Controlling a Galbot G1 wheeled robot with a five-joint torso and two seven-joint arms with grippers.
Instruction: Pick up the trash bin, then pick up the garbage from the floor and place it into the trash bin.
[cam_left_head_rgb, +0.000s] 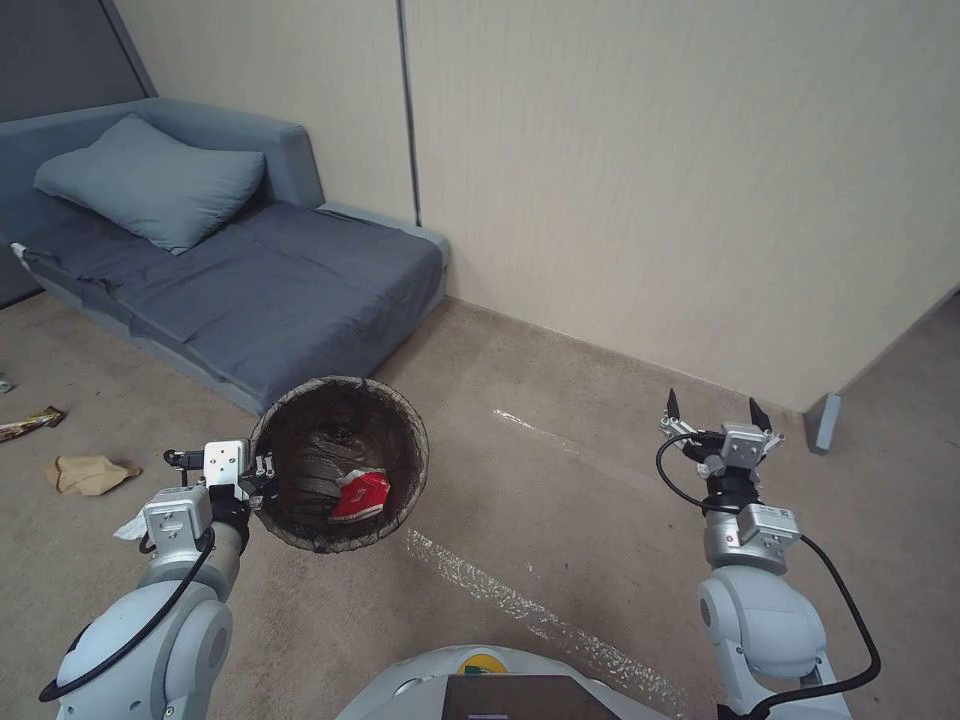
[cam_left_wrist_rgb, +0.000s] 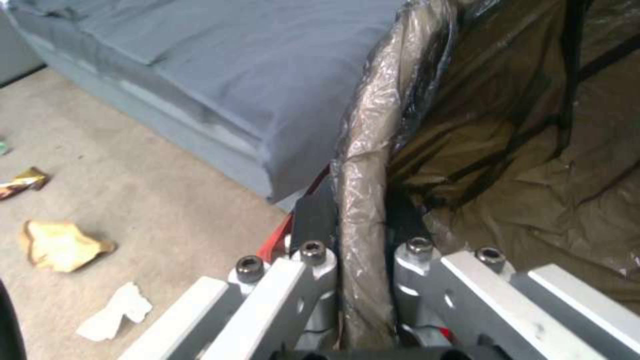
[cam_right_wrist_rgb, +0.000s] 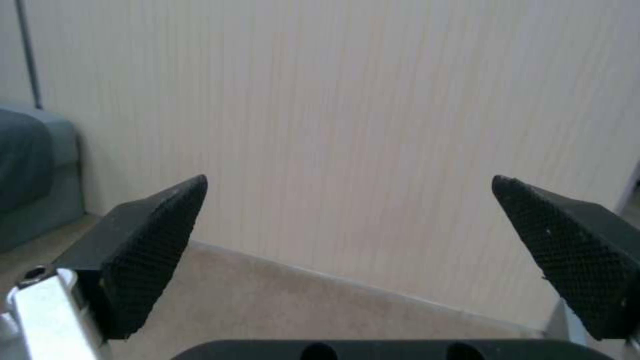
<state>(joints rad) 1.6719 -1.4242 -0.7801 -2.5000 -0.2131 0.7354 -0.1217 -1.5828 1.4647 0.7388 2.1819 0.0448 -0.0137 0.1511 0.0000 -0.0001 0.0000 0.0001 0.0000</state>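
Observation:
The trash bin (cam_left_head_rgb: 300, 400), lined with a dark bag, hangs above the carpet at front left, and a red-white wrapper (cam_left_head_rgb: 360, 495) lies inside it. My left gripper (cam_left_head_rgb: 258, 480) is shut on the bin's rim (cam_left_wrist_rgb: 363, 165), one finger inside and one outside. Garbage lies on the floor to the bin's left: a crumpled brown paper bag (cam_left_head_rgb: 88, 473) (cam_left_wrist_rgb: 60, 245), a brown-yellow wrapper (cam_left_head_rgb: 30, 422) (cam_left_wrist_rgb: 23, 181) and a white tissue (cam_left_head_rgb: 130, 527) (cam_left_wrist_rgb: 115, 312). My right gripper (cam_left_head_rgb: 715, 408) (cam_right_wrist_rgb: 347, 225) is open and holds nothing, raised at the right and facing the wall.
A low blue-grey sofa bed (cam_left_head_rgb: 270, 290) with a pillow (cam_left_head_rgb: 150, 185) stands behind the bin against the beige wall (cam_left_head_rgb: 650, 180). A grey partition foot (cam_left_head_rgb: 822, 422) stands at the far right. Bare carpet (cam_left_head_rgb: 560, 470) lies between the arms.

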